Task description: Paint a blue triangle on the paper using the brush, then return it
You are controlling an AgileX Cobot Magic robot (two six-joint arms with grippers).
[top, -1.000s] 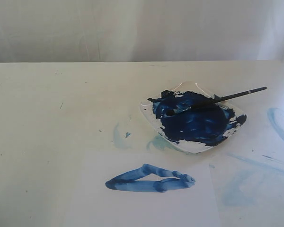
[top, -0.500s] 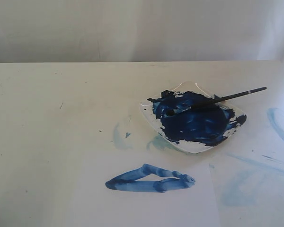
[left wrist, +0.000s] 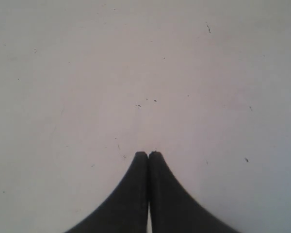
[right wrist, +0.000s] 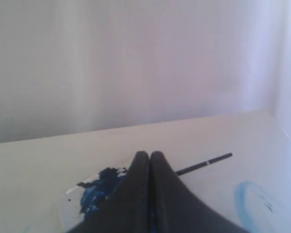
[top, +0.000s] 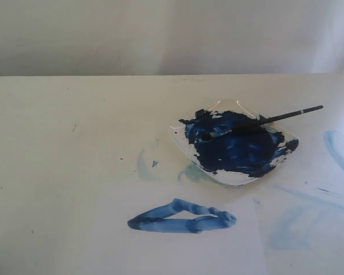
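Note:
The blue triangle [top: 180, 217] lies painted on the white paper [top: 172, 243] at the front of the table. The brush [top: 264, 121] rests across the clear paint dish [top: 180, 139], its bristles in the dark navy paint [top: 235, 146] and its handle end sticking out past the far right rim. Neither gripper shows in the exterior view. My left gripper [left wrist: 148, 153] is shut and empty over bare tabletop. My right gripper [right wrist: 149, 153] is shut and empty, and the brush's handle shows behind its fingers; the dish [right wrist: 68, 213] lies mostly hidden behind them.
Faint pale-blue smears [top: 144, 166] mark the tabletop left of the dish and at the right edge [top: 338, 152]. A pale wall [top: 160, 34] backs the table's far edge.

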